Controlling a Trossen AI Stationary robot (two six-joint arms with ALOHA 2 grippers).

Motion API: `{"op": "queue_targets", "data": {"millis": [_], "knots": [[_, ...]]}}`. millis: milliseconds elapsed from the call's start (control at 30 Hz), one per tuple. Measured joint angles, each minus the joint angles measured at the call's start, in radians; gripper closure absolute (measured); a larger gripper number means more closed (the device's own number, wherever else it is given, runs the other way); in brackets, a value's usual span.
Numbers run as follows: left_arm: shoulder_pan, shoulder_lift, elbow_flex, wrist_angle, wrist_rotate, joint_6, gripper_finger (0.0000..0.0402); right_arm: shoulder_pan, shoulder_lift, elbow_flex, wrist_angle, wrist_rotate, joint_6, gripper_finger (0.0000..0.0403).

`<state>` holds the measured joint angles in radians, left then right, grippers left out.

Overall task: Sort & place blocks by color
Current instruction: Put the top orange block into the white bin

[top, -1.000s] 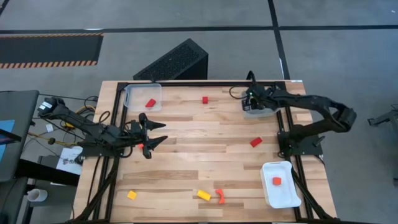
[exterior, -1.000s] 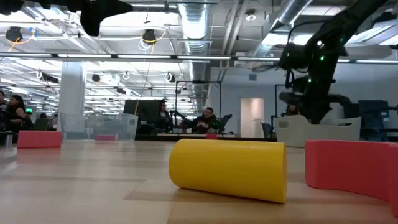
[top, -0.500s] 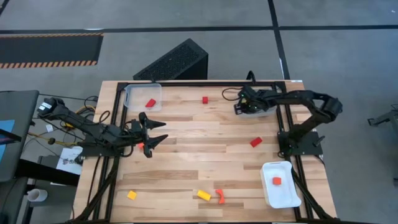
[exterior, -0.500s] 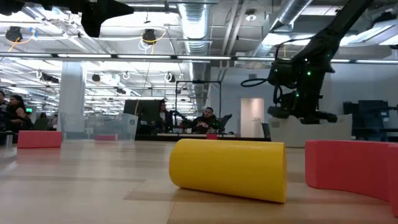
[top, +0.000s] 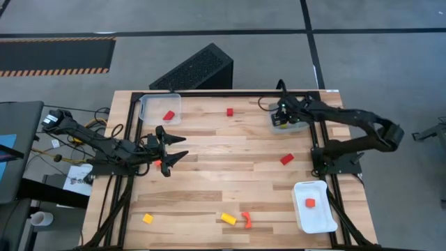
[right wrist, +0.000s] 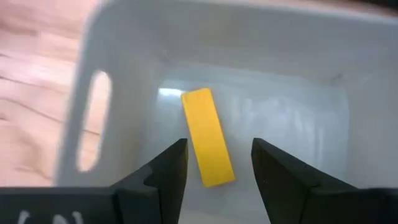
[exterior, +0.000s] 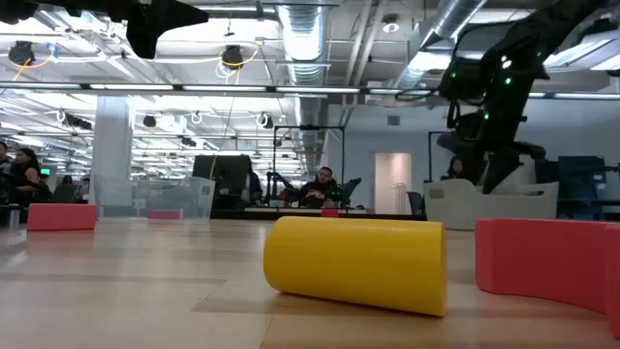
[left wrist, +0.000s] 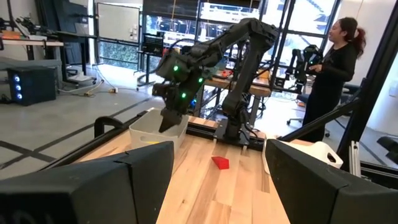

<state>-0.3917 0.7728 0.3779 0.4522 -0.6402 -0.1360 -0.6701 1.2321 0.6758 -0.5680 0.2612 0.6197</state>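
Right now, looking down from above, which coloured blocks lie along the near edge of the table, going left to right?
Small yellow cube → yellow bar → curved orange-red piece → orange-red cube inside the white tray at the right corner.

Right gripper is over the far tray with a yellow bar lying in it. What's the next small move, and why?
Probably lift the right gripper straight up out of the white tray. Its fingers are open, and the yellow bar lies flat on the tray floor between them, apparently released. Other blocks, like the red block on the table, remain unsorted.
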Motion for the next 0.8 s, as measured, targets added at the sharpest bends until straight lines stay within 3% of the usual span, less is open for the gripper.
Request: {"op": "queue_targets", "data": {"millis": [233,467,600,800], "knots": [[0.0,0.0,0.0,0.0,0.0,0.0,0.0157,0.096,-0.2,0.0,-0.004,-0.029,-0.043,0.0206],[0.0,0.0,0.0,-0.006,0.001,-0.01,0.0157,0.348,-0.348,0.0,0.053,-0.016,-0.013,0.0219],[0.0,0.0,0.001,-0.072,0.003,-0.047,0.0157,0.551,-0.371,0.001,0.105,0.065,0.041,0.0231],[0.0,0.0,0.001,-0.22,-0.012,-0.178,0.0157,0.881,-0.33,0.001,0.185,0.288,0.086,0.0249]]}}
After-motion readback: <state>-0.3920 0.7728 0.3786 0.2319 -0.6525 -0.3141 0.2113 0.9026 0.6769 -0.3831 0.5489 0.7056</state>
